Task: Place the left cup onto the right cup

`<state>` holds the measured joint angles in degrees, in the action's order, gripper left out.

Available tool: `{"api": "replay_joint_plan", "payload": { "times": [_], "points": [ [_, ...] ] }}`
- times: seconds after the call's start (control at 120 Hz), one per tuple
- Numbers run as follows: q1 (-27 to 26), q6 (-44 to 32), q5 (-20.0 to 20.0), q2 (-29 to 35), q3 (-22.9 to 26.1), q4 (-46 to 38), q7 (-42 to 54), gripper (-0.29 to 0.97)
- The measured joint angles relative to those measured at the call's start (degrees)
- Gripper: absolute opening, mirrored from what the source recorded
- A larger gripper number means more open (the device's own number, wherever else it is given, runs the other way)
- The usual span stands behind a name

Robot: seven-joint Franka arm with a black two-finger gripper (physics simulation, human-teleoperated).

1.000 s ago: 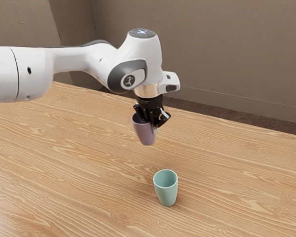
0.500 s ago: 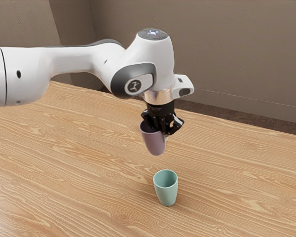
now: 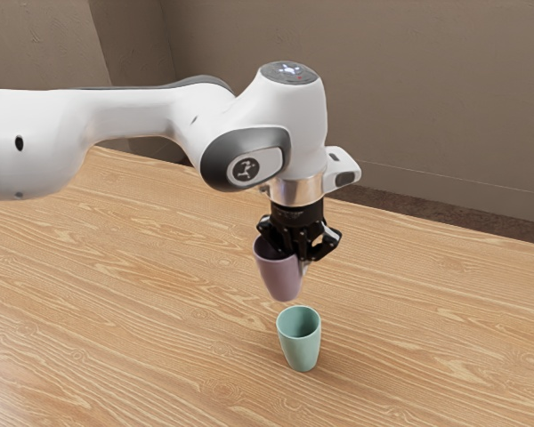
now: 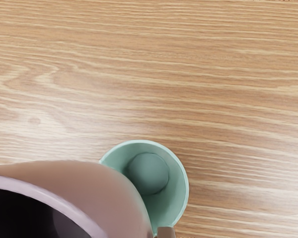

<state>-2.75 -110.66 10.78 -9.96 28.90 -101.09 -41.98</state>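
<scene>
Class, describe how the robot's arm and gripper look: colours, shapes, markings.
The arm has glossy white, rounded shells, a grey joint cap bearing a small round white logo, a silver ring at the wrist, and a black two-finger gripper.

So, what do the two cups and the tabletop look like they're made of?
The mauve cup looks like plastic or glazed ceramic: smooth, uniform colour, soft matte sheen. The green cup has the same look, with a thin rim, no handle and a smooth inside. The tabletop looks like wood or wood-look laminate: long grain lines, light satin finish. In a render, none is certain.
</scene>
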Motion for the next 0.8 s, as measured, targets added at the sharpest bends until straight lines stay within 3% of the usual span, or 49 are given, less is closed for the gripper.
{"api": "replay_joint_plan", "payload": {
  "times": [0.8],
  "points": [
    [0.0, -1.8, 2.1, -5.1, 0.6, 0.8, -8.4, -0.1]
  ]
}}
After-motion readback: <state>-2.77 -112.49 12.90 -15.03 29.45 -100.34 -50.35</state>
